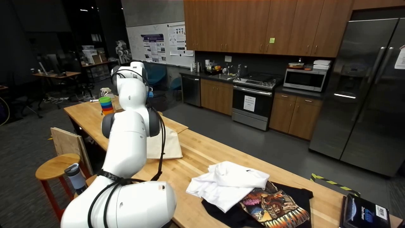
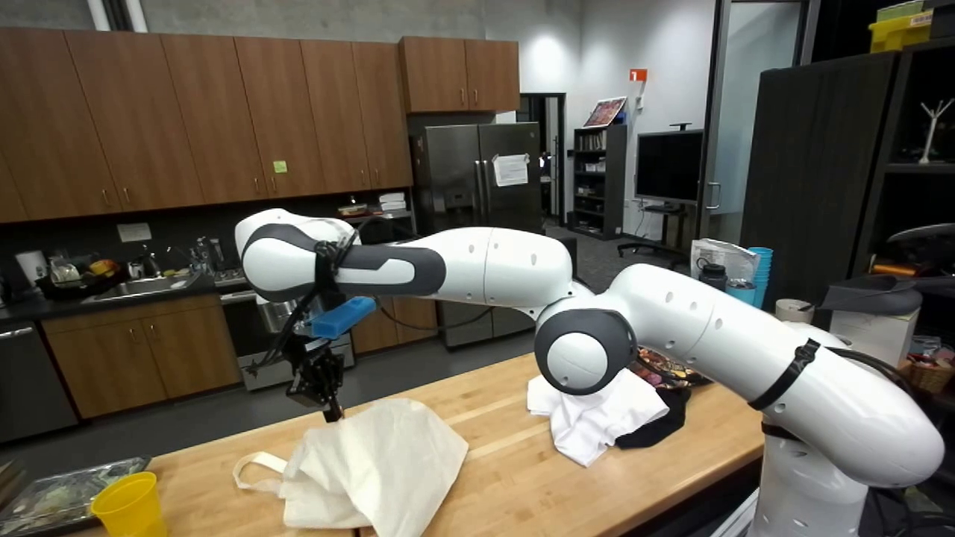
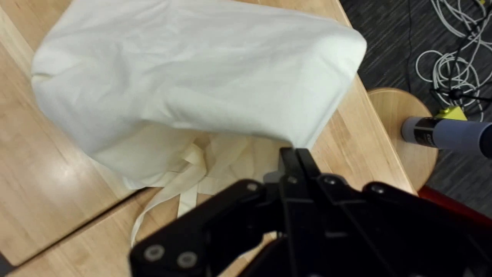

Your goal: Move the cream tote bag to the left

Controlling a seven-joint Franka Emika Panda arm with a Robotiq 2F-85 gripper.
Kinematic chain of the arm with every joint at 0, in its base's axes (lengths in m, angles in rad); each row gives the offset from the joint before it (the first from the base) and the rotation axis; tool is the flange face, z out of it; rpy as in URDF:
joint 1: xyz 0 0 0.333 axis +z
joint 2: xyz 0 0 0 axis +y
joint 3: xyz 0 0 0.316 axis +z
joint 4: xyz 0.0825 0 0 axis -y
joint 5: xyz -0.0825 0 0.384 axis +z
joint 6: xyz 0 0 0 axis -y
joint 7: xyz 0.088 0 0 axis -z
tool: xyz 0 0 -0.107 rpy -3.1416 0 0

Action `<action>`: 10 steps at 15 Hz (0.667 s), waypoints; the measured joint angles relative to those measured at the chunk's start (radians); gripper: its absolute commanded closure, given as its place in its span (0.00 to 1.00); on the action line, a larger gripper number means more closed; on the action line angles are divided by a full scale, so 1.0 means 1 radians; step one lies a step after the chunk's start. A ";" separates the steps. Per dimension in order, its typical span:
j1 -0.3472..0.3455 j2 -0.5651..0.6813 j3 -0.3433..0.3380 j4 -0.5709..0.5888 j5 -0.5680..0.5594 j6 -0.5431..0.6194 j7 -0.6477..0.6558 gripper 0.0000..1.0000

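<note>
gripper (image 3: 294,151) points down, fingers together — clamped on the cream tote bag (image 3: 200,77), right at a corner of its mouth. fabric comes to a peak at the tips, mouth gapes underneath, pale inside visible. straps (image 3: 186,184) lie loose out of the mouth on the wood table (image 2: 507,440), near a seam. rest of the bag lies crumpled on the tabletop; in an exterior view the arm (image 1: 129,139) hides part of it. blue block (image 2: 343,317) sits up at the wrist, above the gripper.

well apart from the bag, toward the arm's base — white cloth (image 2: 597,418) heaped partly over a black garment (image 1: 275,205) with a colourful print. on the bag's other side, yellow cup (image 2: 130,507) beside a clear-topped package (image 2: 74,488). round stool (image 3: 399,100) past the table edge, tumbler (image 3: 446,132) showing over it. black box (image 1: 367,212) at one end of the table. across the room: stove (image 1: 262,104), microwave (image 1: 305,79), fridge (image 1: 364,95), wood cabinets (image 1: 253,28).
</note>
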 measured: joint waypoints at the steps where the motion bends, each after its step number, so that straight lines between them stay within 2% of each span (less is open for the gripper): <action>1: -0.002 0.000 -0.004 0.003 0.000 -0.012 0.000 0.82; 2: -0.003 0.000 -0.006 0.004 0.000 -0.015 0.000 0.75; 5: -0.002 0.000 -0.006 0.003 0.000 -0.017 0.000 0.74; 6: -0.001 0.000 -0.006 0.003 0.000 -0.017 0.001 0.49; 7: -0.001 0.000 -0.006 0.004 0.000 -0.017 0.001 0.48; 10: 0.005 0.000 -0.024 -0.019 -0.035 -0.049 -0.027 0.32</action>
